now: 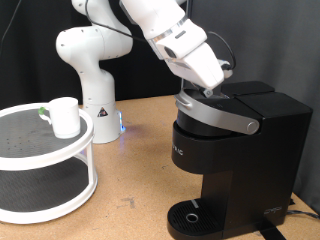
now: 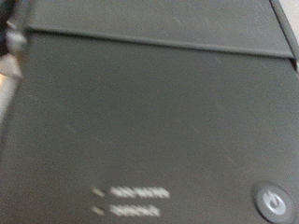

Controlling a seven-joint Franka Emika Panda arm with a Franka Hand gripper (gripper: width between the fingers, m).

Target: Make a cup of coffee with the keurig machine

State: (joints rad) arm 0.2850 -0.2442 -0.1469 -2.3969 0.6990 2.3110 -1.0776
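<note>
The cup point(image 1: 64, 116) stood on the top shelf of a round white two-tier stand point(image 1: 45, 172), at the exterior view's left. The gripper point(image 1: 213, 88) hung at the top of the coffee machine point(image 1: 235, 160), above its grey lid handle point(image 1: 215, 113); its opening could not be determined. Bare wooden table point(image 1: 135, 170) separated stand and machine.
</note>
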